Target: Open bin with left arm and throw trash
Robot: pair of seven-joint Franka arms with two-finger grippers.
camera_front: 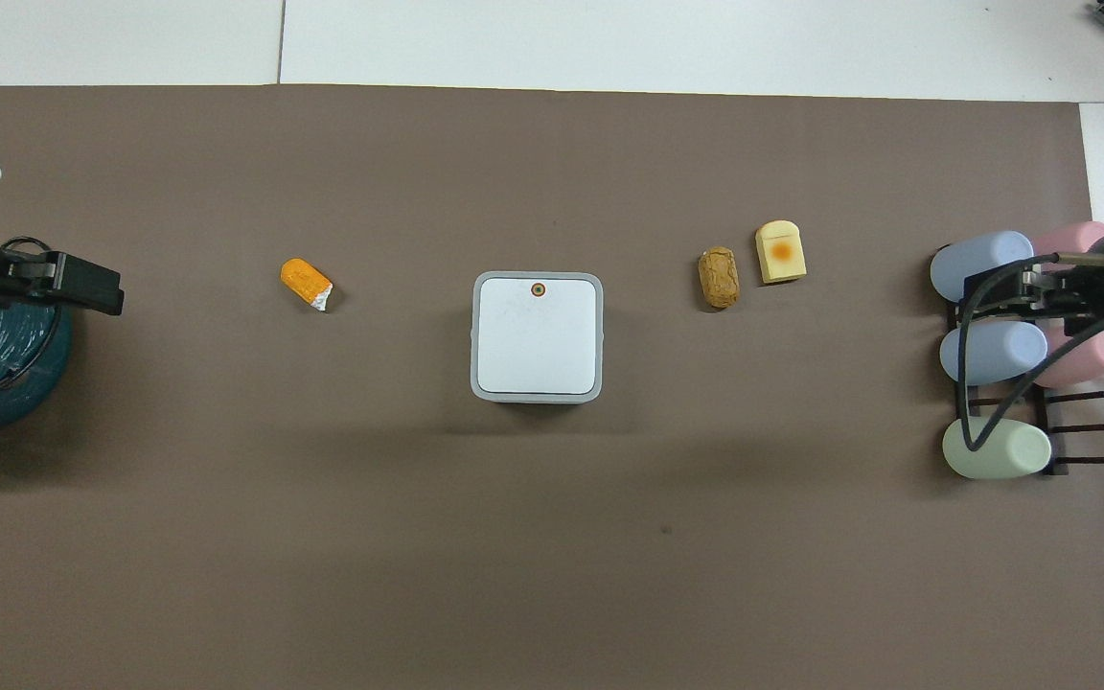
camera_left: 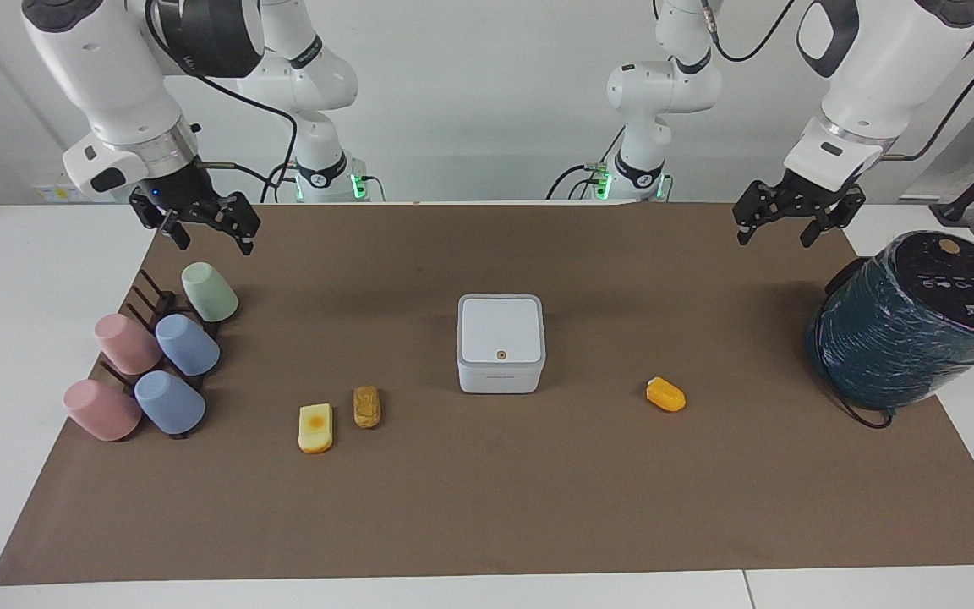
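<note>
The white square bin (camera_left: 500,342) stands mid-mat with its lid shut, the brass button (camera_left: 500,355) on the lid's edge farther from the robots; it also shows in the overhead view (camera_front: 538,335). The pale yellow slab (camera_left: 315,428) and the brown oblong (camera_left: 367,407) lie side by side toward the right arm's end. The orange wedge (camera_left: 666,394) lies alone toward the left arm's end. My left gripper (camera_left: 779,230) hangs open and empty in the air, beside the teal cylinder. My right gripper (camera_left: 210,235) hangs open and empty above the cups.
A large dark teal wrapped cylinder (camera_left: 910,326) stands at the left arm's end of the mat. Several pastel cups (camera_left: 187,342) lie on a dark rack (camera_left: 153,300) at the right arm's end. The brown mat (camera_left: 487,516) covers the table.
</note>
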